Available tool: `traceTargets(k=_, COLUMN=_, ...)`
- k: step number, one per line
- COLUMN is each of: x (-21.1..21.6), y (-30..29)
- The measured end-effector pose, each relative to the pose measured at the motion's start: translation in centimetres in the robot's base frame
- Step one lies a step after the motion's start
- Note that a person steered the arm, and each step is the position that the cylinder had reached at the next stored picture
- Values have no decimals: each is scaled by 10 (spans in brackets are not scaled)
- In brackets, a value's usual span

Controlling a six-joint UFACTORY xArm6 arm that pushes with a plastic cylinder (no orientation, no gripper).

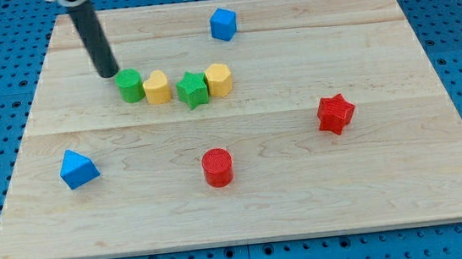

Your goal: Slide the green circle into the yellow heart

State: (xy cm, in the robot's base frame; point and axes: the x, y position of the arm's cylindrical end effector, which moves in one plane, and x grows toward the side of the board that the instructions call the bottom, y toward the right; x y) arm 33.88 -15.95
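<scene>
**A:** Where does the small green plastic circle block (130, 85) sit right now?

**B:** Near the view's top left of the pale wooden counter (246, 196), at the left end of a short row. The yellow heart-shaped block (157, 86) is just to its right; they look to be touching or all but touching, and I cannot tell which. Beyond the heart come a green star block (193, 89) and a second yellow block (219, 79) whose shape I can't make out.

**A:** And my tip (109, 73)?

**B:** Just beside the green circle, on its upper-left side. There is no pincer on this rod, so nothing is released or clenched; it only pushes.

**A:** So how should the push go?

**B:** I'd judge a short, gentle nudge toward the view's right, slightly downward, through the circle's centre. Push off-centre and the circle may slip around the heart; push too hard and the whole row shifts.
</scene>
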Motion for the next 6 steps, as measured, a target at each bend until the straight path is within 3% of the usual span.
traceTargets(k=1, x=6, y=30)
traceTargets(k=4, x=7, y=-50)
traceTargets(k=6, x=34, y=2)
